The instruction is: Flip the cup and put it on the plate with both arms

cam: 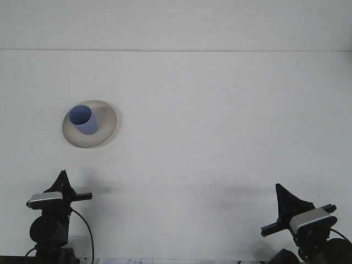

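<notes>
A light-blue cup (82,119) stands upright with its mouth up on the left part of a round cream plate (105,131), at the table's left side. My left gripper (64,175) sits low at the near left edge, well in front of the plate, its fingers together in a point and holding nothing. At the near right corner, far from the cup, my right gripper (279,190) is likewise shut and empty.
The white table (220,121) runs back to a pale wall, its far edge a thin line across the top. A black cable (87,231) loops beside the left arm.
</notes>
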Robot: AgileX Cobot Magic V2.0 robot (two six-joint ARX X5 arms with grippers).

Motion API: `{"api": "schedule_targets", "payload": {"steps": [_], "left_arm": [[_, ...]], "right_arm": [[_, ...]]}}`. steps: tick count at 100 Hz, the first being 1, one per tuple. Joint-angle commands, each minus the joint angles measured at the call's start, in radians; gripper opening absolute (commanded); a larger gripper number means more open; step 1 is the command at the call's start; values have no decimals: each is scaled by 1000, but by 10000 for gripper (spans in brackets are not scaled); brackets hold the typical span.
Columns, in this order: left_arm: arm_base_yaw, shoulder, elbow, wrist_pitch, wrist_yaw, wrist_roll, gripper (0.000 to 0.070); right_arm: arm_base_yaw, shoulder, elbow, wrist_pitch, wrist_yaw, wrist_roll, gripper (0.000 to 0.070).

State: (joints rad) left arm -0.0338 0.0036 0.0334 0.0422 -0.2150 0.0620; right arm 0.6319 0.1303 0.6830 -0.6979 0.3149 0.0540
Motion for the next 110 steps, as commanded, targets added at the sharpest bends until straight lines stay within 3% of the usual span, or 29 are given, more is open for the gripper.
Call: {"api": "schedule_targets", "payload": {"steps": [1,15,23,39,57,110], "left_arm": [[1,0,-19,11,-5,5,16],[1,0,-19,11,-5,5,16],[1,0,-19,11,-5,5,16],[1,0,-19,11,-5,5,16],[1,0,-19,11,-5,5,16],[1,0,-19,11,-5,5,16]], "right_arm": [[-47,0,-1,15,-10,-29,8],[-232,-6,-90,164,-97,-82,8],[-358,-25,-204,315,-196,-128,8],[-562,-66,-448,583,-370,-89,8],[-650,-107,-622,711,-360,11,8],[-683,-129,-671,661,-360,18,8]]}}
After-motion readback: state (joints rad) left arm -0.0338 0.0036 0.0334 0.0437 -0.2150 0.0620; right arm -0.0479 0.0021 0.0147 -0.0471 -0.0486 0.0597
